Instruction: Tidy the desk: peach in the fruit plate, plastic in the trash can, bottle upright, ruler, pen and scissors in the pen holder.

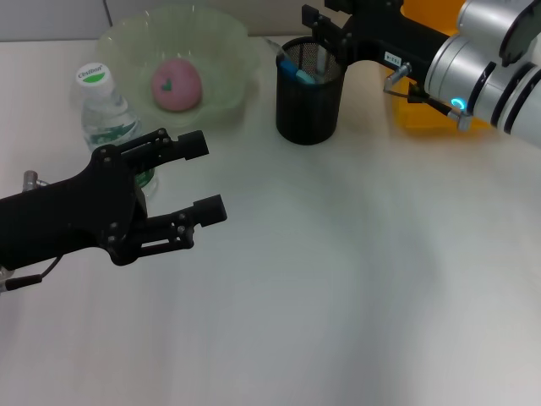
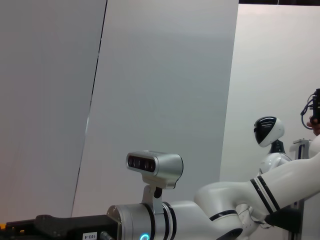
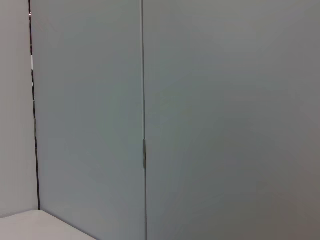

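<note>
The left end effector (image 1: 211,178) hovers well above the bench (image 1: 338,296), fingers apart and holding nothing; behind it the water bottle (image 1: 106,114) stands upright, apparently released. Beyond that, the peach (image 1: 177,84) lies in the fruit plate (image 1: 221,38). The right end effector (image 1: 314,30) sits over the pen holder (image 1: 308,93), seemingly delivering stationery; its fingers are opening. An orange bin (image 1: 423,118) lies beneath its arm
</note>
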